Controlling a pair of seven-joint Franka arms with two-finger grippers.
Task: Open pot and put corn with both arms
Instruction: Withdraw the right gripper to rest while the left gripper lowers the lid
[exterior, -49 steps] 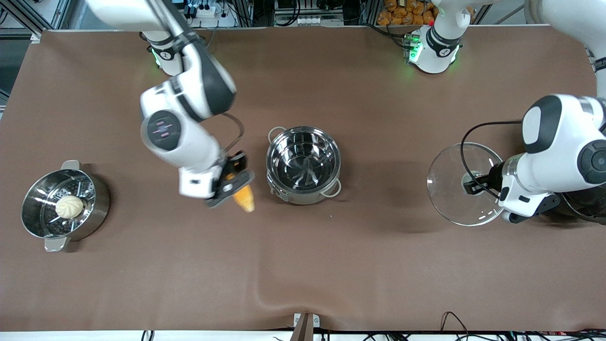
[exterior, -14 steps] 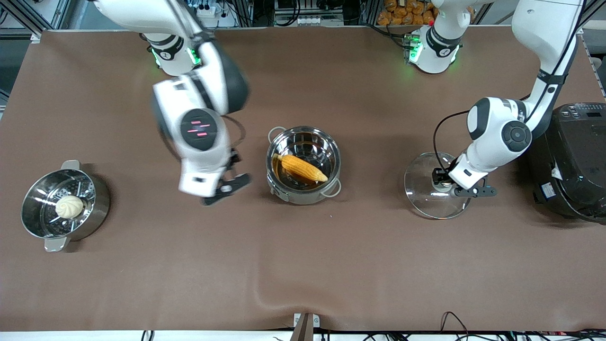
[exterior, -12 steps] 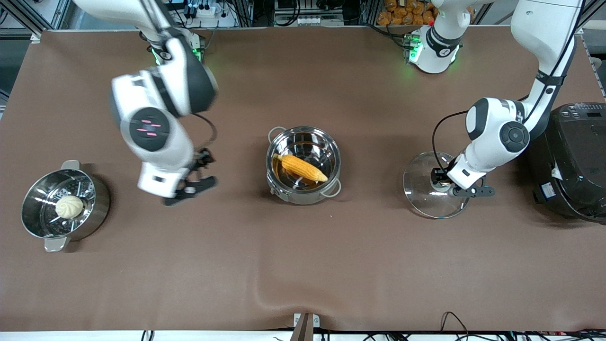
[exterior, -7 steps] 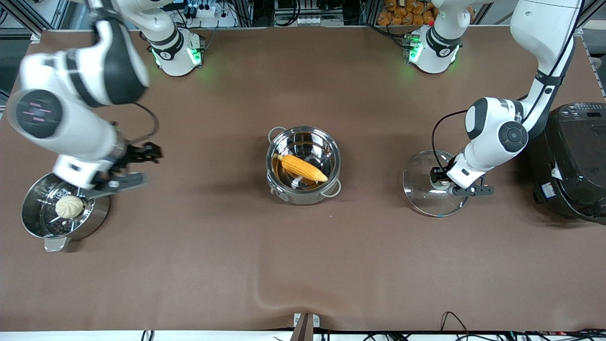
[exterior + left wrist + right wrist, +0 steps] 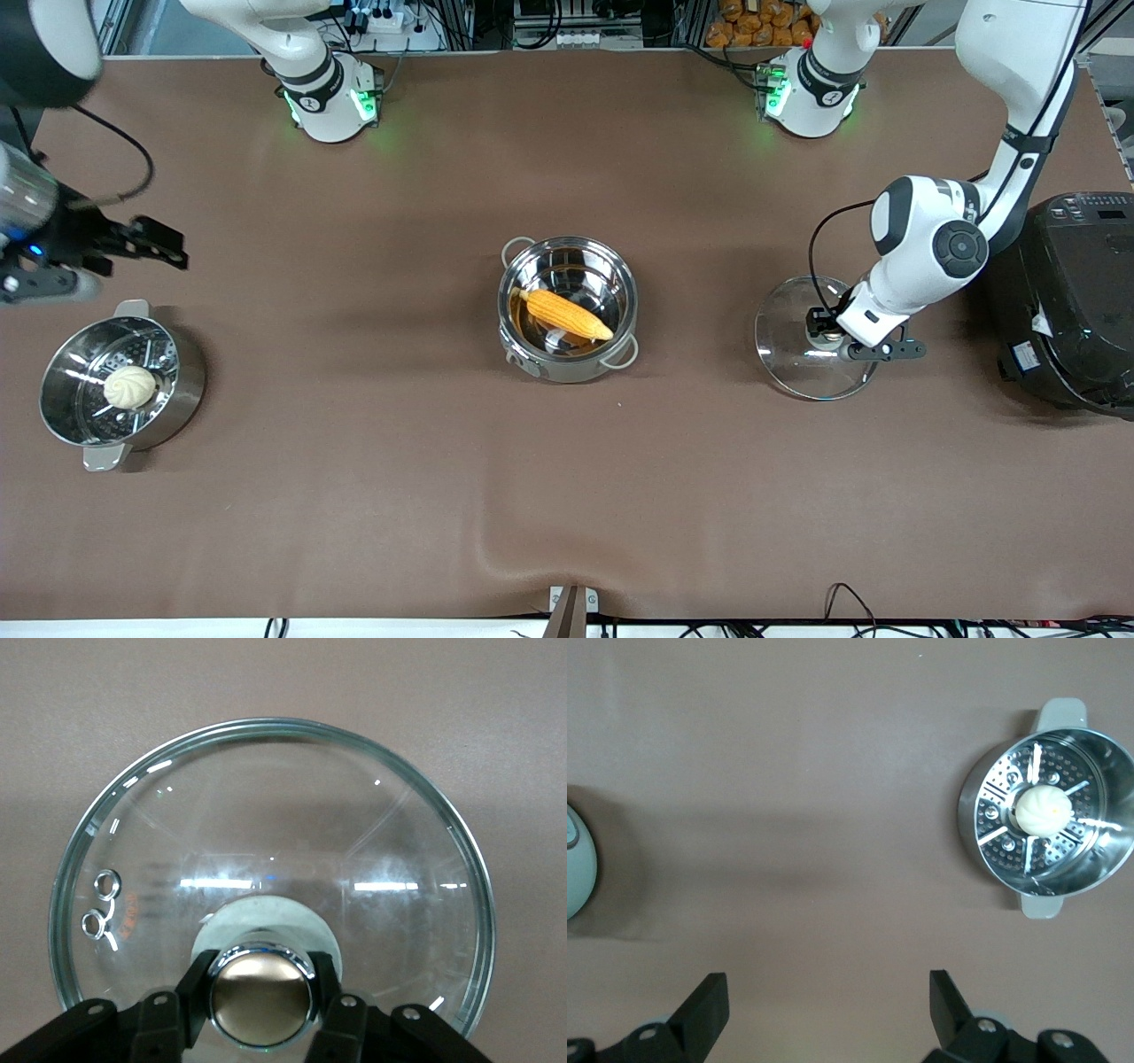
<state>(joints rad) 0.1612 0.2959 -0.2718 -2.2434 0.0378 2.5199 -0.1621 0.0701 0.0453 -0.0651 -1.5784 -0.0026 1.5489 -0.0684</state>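
Since the corn (image 5: 568, 315) lay inside the open pot (image 5: 567, 308), the filling looked done.
My left fingers (image 5: 197, 979) pinched the lid (image 5: 811, 338) knob, parking it aside on the surface (image 5: 567, 496); my right fingers (image 5: 709, 1001) hung spread over bare surface near the steamer (image 5: 120, 390).

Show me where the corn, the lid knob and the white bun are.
corn (image 5: 567, 315): front view, middle of the cob.
lid knob (image 5: 260, 993): left wrist view, coppery top face.
white bun (image 5: 1045, 810): right wrist view, its pleated top.
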